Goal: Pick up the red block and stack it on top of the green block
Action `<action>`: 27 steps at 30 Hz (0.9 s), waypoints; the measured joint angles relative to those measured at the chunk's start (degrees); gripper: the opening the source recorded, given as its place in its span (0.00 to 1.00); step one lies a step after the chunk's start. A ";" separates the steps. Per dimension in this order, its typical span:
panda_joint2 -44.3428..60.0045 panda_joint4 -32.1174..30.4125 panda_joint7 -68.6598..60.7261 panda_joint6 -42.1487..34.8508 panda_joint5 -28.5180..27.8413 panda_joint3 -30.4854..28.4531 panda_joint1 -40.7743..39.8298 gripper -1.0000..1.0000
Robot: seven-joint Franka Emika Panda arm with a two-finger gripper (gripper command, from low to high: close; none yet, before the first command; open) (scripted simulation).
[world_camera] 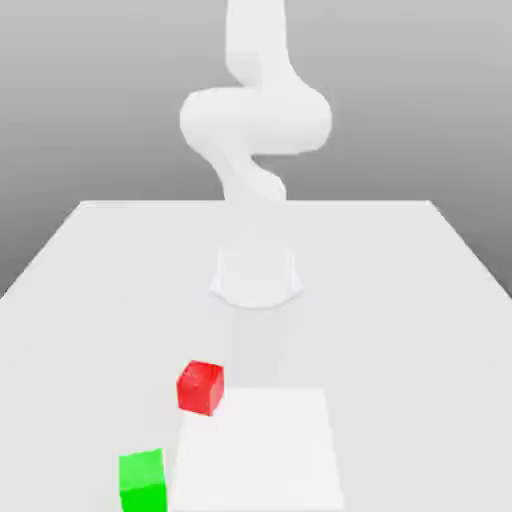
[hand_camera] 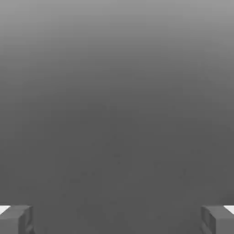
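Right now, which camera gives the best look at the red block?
The exterior view: the red block sits whole on the white table, apart from the green block. The hand view gives nothing of it, just the open gripper against grey.

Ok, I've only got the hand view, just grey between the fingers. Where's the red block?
Observer: In the exterior view, the red block sits on the table, towards the edge nearest the camera.
Operator: And the green one?
Observer: The green block is nearer the camera still, to the exterior view's left of red, apart from it.
Operator: Anything stacked yet?
Observer: No, nothing sits on either block.
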 joint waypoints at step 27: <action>51.79 -29.98 1.30 40.38 3.50 -1.57 -9.68 0.00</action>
